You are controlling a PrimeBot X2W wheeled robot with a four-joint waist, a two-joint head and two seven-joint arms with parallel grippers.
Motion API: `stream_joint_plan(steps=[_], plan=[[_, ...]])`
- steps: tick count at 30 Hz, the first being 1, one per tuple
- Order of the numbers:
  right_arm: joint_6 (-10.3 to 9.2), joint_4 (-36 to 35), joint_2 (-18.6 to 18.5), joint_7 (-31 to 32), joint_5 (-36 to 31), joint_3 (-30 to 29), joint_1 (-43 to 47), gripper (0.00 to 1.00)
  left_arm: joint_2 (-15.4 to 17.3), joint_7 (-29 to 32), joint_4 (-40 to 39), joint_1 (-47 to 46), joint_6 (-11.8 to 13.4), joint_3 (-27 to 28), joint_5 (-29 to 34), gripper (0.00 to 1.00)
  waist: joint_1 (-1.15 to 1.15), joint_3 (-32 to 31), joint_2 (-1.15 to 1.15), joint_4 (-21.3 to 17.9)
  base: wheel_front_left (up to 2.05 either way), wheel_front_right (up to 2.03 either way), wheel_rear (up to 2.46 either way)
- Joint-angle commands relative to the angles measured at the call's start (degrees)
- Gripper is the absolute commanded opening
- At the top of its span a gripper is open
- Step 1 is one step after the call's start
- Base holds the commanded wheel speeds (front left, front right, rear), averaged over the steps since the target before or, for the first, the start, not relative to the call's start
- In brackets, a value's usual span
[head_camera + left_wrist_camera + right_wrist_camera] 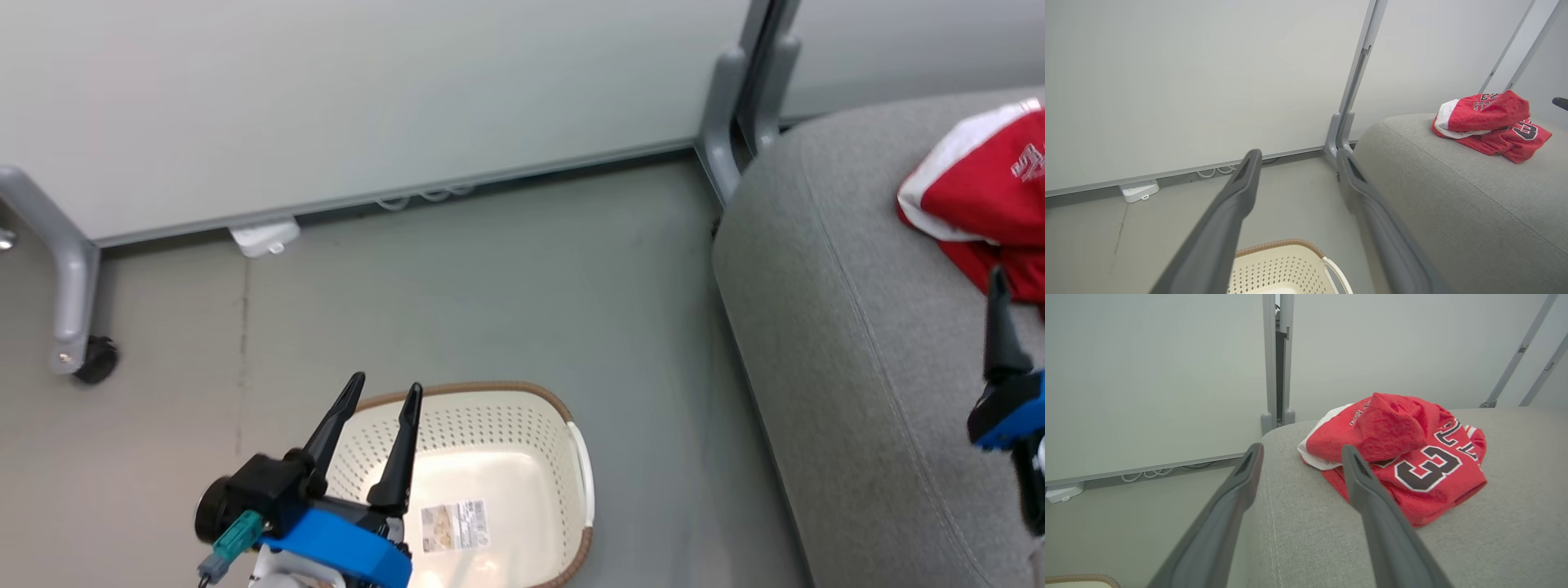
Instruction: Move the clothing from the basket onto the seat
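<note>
**Head view.** The basket [490,387] stands on the floor, well apart from the seat [857,327]. The part of its interior that shows is bare except for a printed label on the bottom. Its near corner is hidden behind the left gripper [386,384], so an empty basket is probable, not confirmed. The left gripper hovers over the basket's left side with its fingers spread wide and nothing between them. The clothing [992,188] lies on the seat, cut off by the right edge of the picture.

**Left wrist view.** The two fingers stand far apart, framing floor and wall. The basket's rim shows below them. The clothing rests in a heap on top of the seat, well apart from this gripper.

**Right wrist view.** The right gripper [1301,447] is spread wide and empty above the seat's rounded edge, near the clothing. Both red pieces are visible: the white-trimmed piece lies on top of the numbered jersey. Judged from this, the transfer is not done, and what remains is moving the clothing from the seat to the basket.
</note>
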Motion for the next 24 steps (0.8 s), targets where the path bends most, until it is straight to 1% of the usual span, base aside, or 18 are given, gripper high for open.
stream_joint_plan(steps=[1, 8, 13, 17, 24], plan=[[-0.06, -1.31, 0.51, -0.03, -0.74, 0.14, 2.02, 1.0, 0.0, -0.18, -0.02, 1.0, -0.22, 0.55, 0.08, 1.0, 0.02, -3.75, 0.0, 3.38, 0.0, 0.0, 0.0], [-0.06, -10.65, 6.85, -0.15, -4.22, 2.41, 12.36, 1.0, -0.68, -0.18, 0.14, 5.19, -0.22, 4.83, 0.48, 1.0, 0.02, -7.66, 0.0, 6.49, 0.0, 0.0, 0.0], [-0.06, -14.56, 11.04, -1.11, -5.06, 4.54, 17.12, 1.0, -0.73, -0.18, 0.34, 7.45, -0.22, 7.6, 0.6, 1.0, 0.02, -8.8, 0.0, 7.53, 0.0, 0.0, 0.0], [-0.06, -16.0, 13.1, -1.68, -5.61, 6.23, 19.55, 1.0, -0.59, -0.18, 0.8, 8.38, -0.22, 9.23, 0.57, 1.0, 0.02, -9.18, 0.0, 7.98, 0.0, 0.0, 0.0], [-0.06, -17.02, 14.78, -2.59, -5.53, 7.79, 21.53, 1.0, -0.46, -0.19, 1.73, 8.69, -0.22, 10.67, 0.24, 1.0, 0.02, -9.3, 0.0, 7.87, 0.0, 0.0, 0.0]])
